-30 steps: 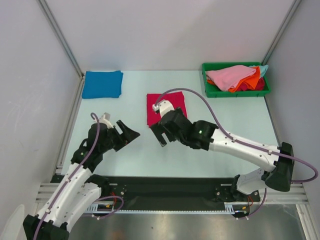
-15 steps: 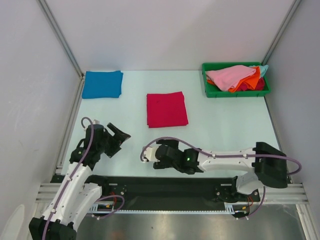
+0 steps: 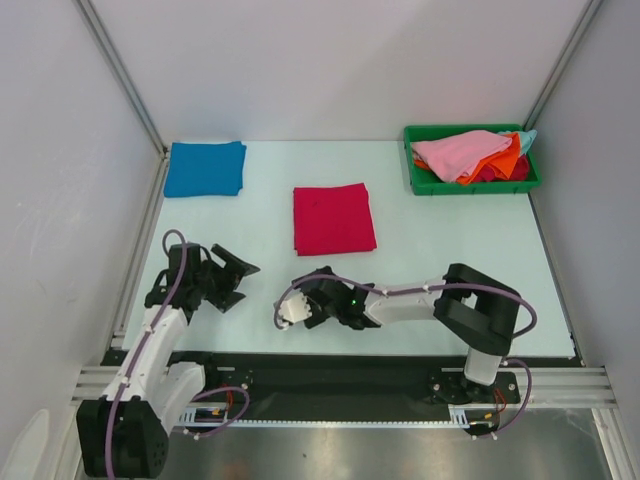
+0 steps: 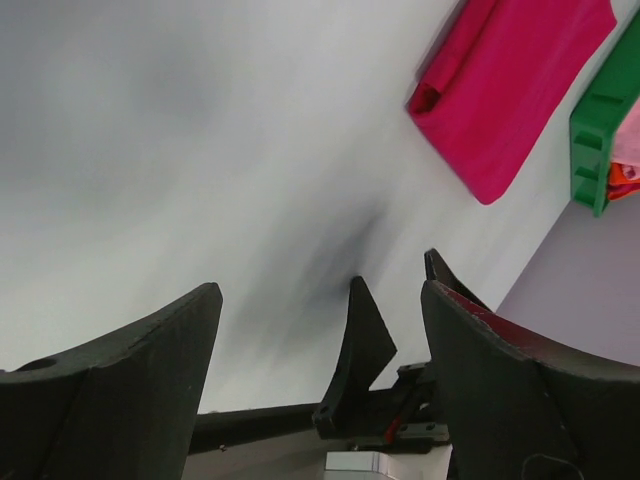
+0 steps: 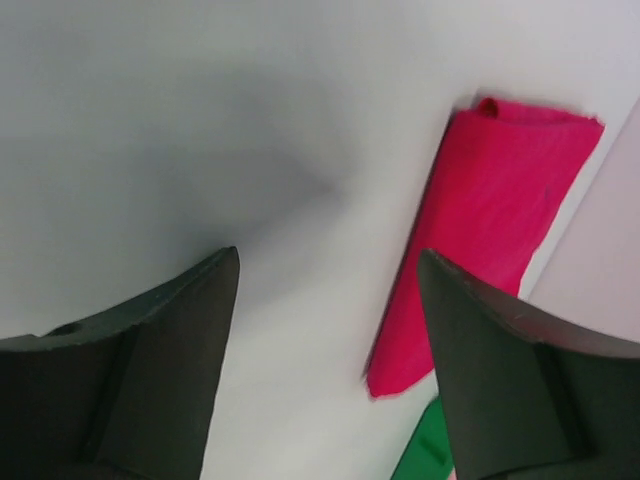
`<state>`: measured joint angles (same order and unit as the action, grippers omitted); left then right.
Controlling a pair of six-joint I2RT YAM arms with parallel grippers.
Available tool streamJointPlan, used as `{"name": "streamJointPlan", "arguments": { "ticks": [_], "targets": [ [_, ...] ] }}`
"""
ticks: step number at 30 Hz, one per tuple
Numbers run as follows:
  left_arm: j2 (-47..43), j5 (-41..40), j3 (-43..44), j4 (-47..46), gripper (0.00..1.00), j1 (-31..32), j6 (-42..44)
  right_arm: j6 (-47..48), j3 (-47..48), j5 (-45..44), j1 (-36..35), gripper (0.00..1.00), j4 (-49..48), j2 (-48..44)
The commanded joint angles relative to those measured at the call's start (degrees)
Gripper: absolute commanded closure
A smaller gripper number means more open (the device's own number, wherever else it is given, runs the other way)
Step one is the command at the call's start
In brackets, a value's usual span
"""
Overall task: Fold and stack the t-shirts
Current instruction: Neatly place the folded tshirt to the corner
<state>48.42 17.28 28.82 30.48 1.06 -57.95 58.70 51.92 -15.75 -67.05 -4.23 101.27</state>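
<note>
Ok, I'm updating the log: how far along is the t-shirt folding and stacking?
Done: the blue t-shirt and the crimson t-shirt lie folded but apart. In hand: nothing; the left end effector and right end effector are open and empty. Left: stacking those two, then the pink t-shirt, orange t-shirt and others heaped in the green bin.

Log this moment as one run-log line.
crimson shirt: folded, mid-table, unstacked | blue shirt: folded, far-left corner | bin: loose shirts piled | left jaws: open, empty | right jaws: open, empty
</note>
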Motion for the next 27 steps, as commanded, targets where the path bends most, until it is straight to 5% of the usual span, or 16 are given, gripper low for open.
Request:
{"name": "streamJointPlan", "arguments": {
  "ticks": [1,8,20,27],
  "targets": [
    [1.8,3.8,-1.0,-4.6,0.14,-2.7,0.3,8.0,5.4,6.2,4.5,0.25,-2.6,4.4],
    [5.5,4.6,0.5,-5.8,0.14,-6.3,-0.2,11.7,13.0,14.6,10.2,0.37,1.3,10.0],
    [11.6,6.9,1.7,-8.9,0.14,-7.9,-2.1,12.0,16.6,16.2,14.0,0.39,-2.4,16.4],
    [13.1,8.0,1.1,-10.3,0.13,-8.5,-2.6,11.5,17.2,15.8,14.6,0.47,-3.8,18.3]
  ]
}}
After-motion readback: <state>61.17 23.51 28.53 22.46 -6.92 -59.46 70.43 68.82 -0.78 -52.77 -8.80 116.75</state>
